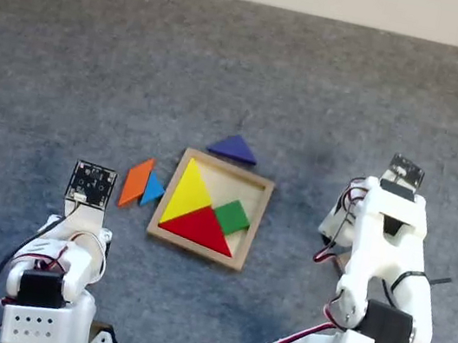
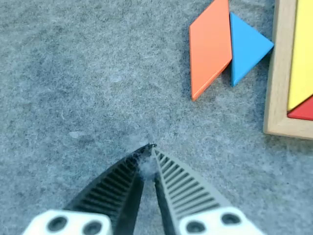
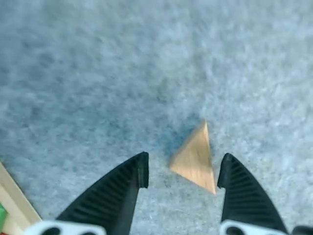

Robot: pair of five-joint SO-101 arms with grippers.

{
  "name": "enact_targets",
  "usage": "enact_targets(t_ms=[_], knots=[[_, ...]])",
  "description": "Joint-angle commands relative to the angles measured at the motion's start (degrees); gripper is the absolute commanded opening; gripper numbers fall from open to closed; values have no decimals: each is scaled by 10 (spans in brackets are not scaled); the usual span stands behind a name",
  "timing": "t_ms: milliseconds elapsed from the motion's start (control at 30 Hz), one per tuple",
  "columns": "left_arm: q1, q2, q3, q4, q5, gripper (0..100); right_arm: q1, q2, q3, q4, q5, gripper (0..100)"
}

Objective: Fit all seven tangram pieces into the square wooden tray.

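Observation:
The square wooden tray (image 1: 250,228) lies mid-table and holds a yellow triangle (image 1: 189,189), a red triangle (image 1: 199,226) and a green square (image 1: 231,216). An orange parallelogram (image 1: 136,181) and a light blue triangle (image 1: 153,188) lie touching each other just left of the tray. Behind the tray rests a dark blue triangle (image 1: 234,147). My left gripper (image 2: 150,148) is shut and empty on the carpet, short of the orange parallelogram (image 2: 210,46). My right gripper (image 3: 183,169) is open, its fingers either side of a plain wooden triangle (image 3: 195,159) on the carpet right of the tray.
Grey carpet covers the whole table. The left arm (image 1: 64,263) stands at the front left and the right arm (image 1: 384,268) at the front right. A tray corner (image 3: 14,205) shows at the edge of the right wrist view.

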Motion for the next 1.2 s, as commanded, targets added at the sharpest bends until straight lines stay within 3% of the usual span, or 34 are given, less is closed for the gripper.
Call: enact_targets(t_ms=[0, 133, 267, 900, 1167], knots=[[0, 0, 4, 2, -2, 7, 5, -3, -29, -9, 8, 235], [0, 0, 4, 2, -2, 7, 5, -2, -28, -9, 12, 235], [0, 0, 4, 2, -2, 7, 6, -1, -27, -8, 65, 235], [0, 0, 4, 2, -2, 7, 8, 44, -29, -6, 71, 234], [0, 0, 4, 2, -2, 7, 27, 23, -30, -5, 72, 99]])
